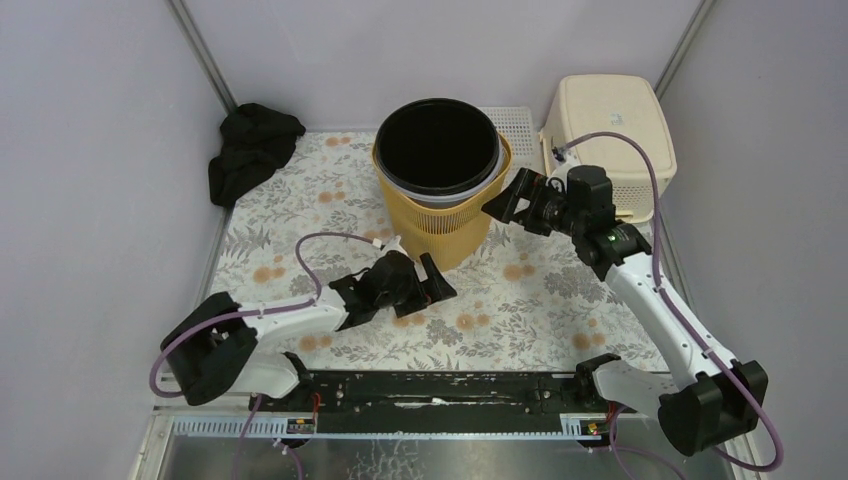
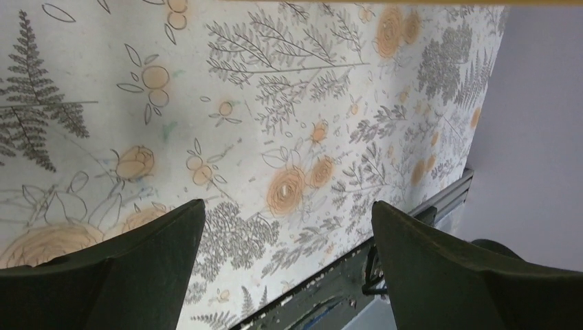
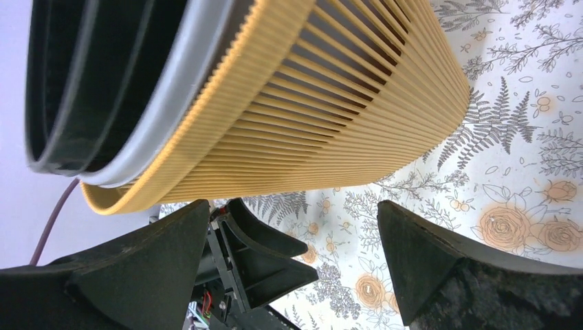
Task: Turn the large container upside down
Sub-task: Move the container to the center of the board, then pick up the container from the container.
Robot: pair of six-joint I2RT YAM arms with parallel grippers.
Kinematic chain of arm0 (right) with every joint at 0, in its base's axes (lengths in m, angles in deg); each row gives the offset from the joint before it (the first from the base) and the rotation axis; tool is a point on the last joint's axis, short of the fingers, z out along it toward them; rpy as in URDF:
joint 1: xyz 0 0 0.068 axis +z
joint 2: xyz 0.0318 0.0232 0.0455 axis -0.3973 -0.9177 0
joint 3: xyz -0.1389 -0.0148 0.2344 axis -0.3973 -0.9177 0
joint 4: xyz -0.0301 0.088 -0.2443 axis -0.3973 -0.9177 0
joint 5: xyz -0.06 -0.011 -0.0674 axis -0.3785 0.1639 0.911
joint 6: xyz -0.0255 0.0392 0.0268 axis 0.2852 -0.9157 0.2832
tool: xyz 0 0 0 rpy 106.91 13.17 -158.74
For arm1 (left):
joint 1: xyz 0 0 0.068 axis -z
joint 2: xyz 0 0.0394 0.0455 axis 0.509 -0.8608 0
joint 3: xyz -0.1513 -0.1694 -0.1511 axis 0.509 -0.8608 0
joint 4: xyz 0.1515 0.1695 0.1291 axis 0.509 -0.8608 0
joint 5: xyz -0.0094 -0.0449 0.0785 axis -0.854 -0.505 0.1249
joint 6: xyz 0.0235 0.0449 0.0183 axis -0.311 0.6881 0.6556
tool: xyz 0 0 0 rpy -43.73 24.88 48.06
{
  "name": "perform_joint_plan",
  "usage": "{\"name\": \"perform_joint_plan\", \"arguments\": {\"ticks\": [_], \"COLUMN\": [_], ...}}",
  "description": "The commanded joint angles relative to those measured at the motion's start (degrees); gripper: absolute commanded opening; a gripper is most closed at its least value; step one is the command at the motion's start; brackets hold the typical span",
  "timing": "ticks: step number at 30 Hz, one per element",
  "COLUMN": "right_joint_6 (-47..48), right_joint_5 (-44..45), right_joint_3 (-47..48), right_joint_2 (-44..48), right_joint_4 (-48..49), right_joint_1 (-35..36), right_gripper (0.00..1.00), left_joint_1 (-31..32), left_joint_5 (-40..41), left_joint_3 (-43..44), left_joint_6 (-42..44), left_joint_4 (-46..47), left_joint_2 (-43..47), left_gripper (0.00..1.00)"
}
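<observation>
Large container (image 1: 440,225): yellow ribbed bin with a black inner bucket (image 1: 437,145), standing upright with its mouth up at the far middle of the floral-covered worktop (image 1: 540,300). Left gripper (image 1: 420,268): jaws wide apart, holding nothing, low over the worktop just in front of the container's base; right gripper (image 1: 505,197): jaws wide apart, holding nothing, raised close beside the container's right wall near the rim. Also present: black cloth (image 1: 250,150) bunched in the far left corner, cream plastic box (image 1: 610,130) at the far right, white perforated tray (image 1: 515,125) behind the container.
</observation>
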Motion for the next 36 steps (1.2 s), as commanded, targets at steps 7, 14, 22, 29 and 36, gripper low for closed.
{"name": "perform_joint_plan", "arguments": {"ticks": [7, 14, 22, 29, 36], "right_joint_6": [6.0, 8.1, 12.0, 12.7, 13.1], "right_joint_5": [4.7, 5.8, 11.0, 12.0, 12.0], "right_joint_3": [15.3, 28.3, 45.2, 49.2, 48.6], "right_joint_2": [1.9, -3.8, -14.8, -21.0, -21.9], "right_joint_4": [-11.2, -14.7, -18.9, -21.9, -21.7], "right_joint_1": [-0.3, -0.3, -0.2, -0.2, 0.1], "right_gripper": [1.0, 0.96, 0.66, 0.58, 0.58], "left_joint_1": [2.1, 2.0, -10.0, -26.0, -28.7], "left_joint_5": [6.8, 16.0, 18.7, 5.3, 1.7], "left_joint_3": [9.2, 28.3, 52.6, 63.9, 72.7], "left_joint_6": [7.8, 17.9, 29.1, 31.3, 33.1], "left_joint_4": [-22.5, -36.1, -43.3, -44.5, -45.9], "left_joint_2": [17.3, 20.2, 7.9, -1.8, -10.1], "left_gripper": [1.0, 1.0, 1.0, 0.93, 0.86]}}
